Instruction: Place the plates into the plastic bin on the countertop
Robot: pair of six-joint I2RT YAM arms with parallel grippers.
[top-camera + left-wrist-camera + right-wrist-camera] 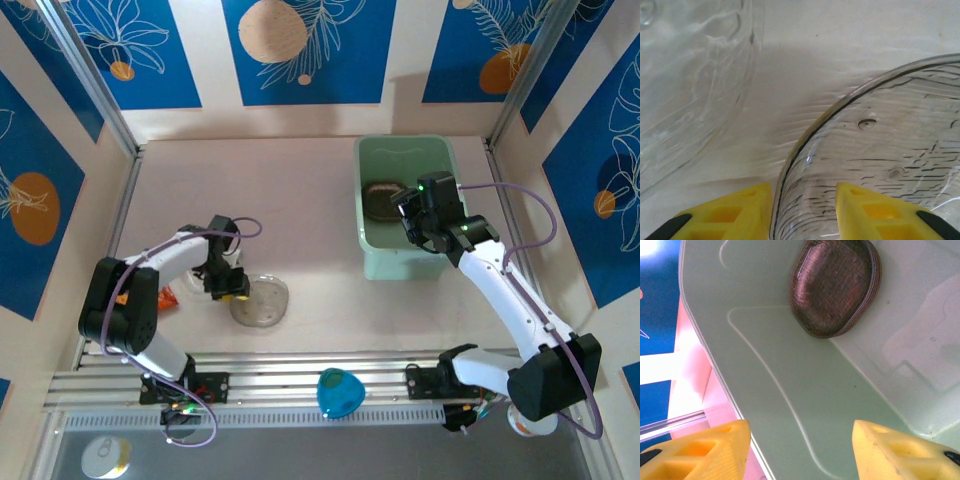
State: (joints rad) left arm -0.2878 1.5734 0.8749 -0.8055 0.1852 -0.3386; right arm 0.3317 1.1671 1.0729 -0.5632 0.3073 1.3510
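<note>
- Bin (400,266): stands at the right rear of the bench (300,190). A stack of brown plates (380,196) is seen lying on its floor, near the far left corner. From the right wrist view the stack (835,285) is judged to hold several nested plates; the exact number cannot be told.
- Right pincer (412,218): held over the inside of the bin, just beside the stack. In the right wrist view its jaws (800,450) are seen standing well apart with nothing between them but the bare bin wall (805,390). Nothing is held.
- Left pincer (236,290): lowered to the bench at the left front, at the edge of a clear plate (262,300).
- In the left wrist view the left pincer (802,215) is seen partly open, its jaws set astride the rim of the clear plate (880,140): one finger outside the rim, one inside the dish. A gap shows between the inner finger and the rim, so the plate is judged not yet pinched.
- A second clear plate (685,85) is noted close beside the first, resting on the bench.
- An orange packet (165,297) lies left of the left arm; it is not part of the job.
- Progress: the brown plates are judged already delivered. At least two clear plates remain on the bench, to be lifted and carried across to the bin.
- Step in hand, as judged: the grasp on the first clear plate.
</note>
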